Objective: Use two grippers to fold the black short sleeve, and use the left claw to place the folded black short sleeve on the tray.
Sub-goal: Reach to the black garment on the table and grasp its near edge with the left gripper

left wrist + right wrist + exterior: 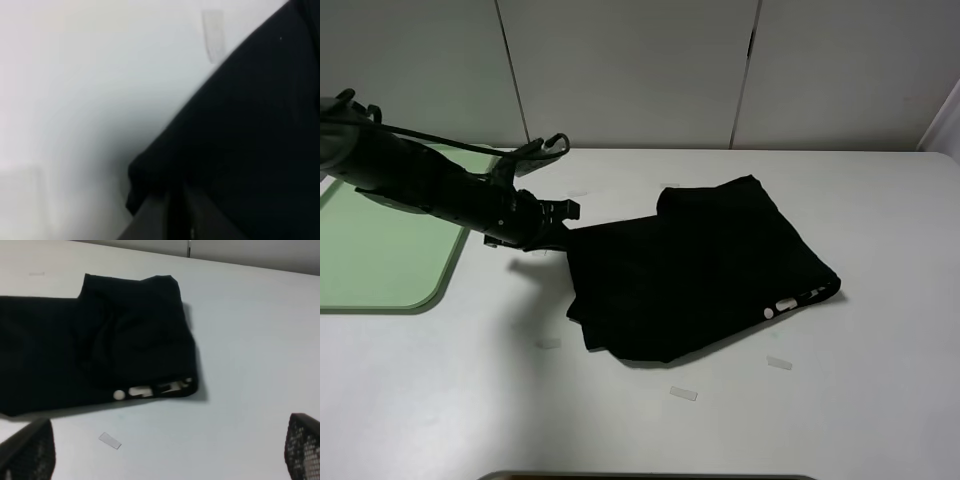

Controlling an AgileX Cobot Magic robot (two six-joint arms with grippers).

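Note:
The black short sleeve lies folded in a rough rectangle at the table's middle, with pale lettering showing at its right front edge. The left claw reaches in from the upper left and is shut on the shirt's left rear corner. In the left wrist view the black cloth fills the right half of the frame, bunched at the fingers. The right gripper is out of the exterior high view; its wrist view shows it open wide, above and apart from the shirt. The pale green tray lies at the far left.
Small pieces of clear tape lie on the white table in front of the shirt; one shows in the right wrist view. The left arm crosses over the tray's rear corner. White wall panels stand behind the table.

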